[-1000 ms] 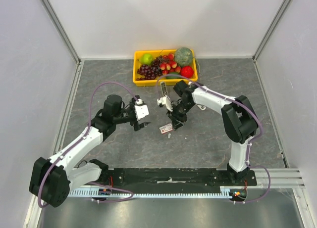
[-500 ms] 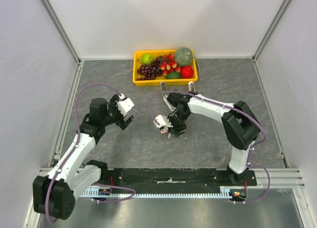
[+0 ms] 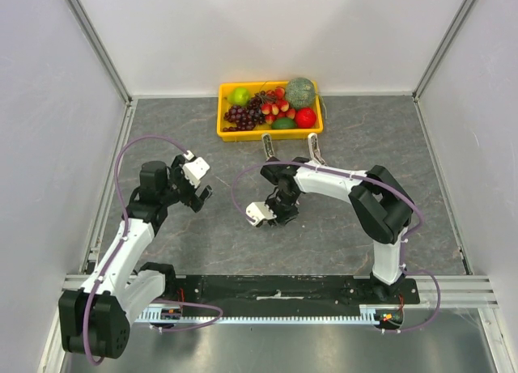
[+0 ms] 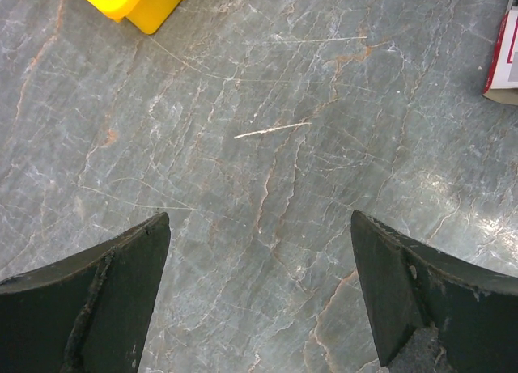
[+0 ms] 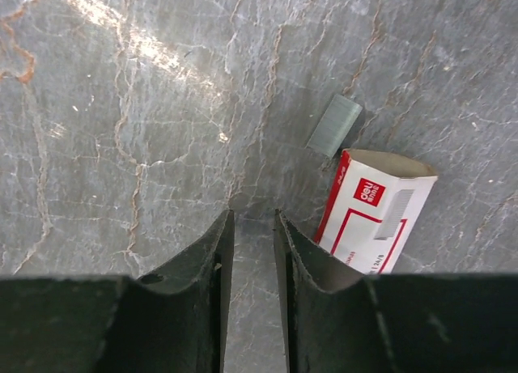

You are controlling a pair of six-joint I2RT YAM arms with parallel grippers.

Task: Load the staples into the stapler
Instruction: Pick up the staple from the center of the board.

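Note:
The staples box, white with red markings, lies open-ended on the table just right of my right gripper. A short silvery strip of staples lies on the table by the box's open end. The right jaws stand a narrow gap apart with only table between them. In the top view the right gripper is low over the table and hides the box. Two staplers lie in front of the basket. My left gripper is wide open and empty, with the box's edge far to its right.
A yellow basket of toy fruit stands at the back centre; its corner shows in the left wrist view. A thin pale sliver lies on the table. White walls enclose the table on three sides.
My left arm has drawn back to the left, away from the centre. My right gripper has moved down, low over the table beside the staples box.

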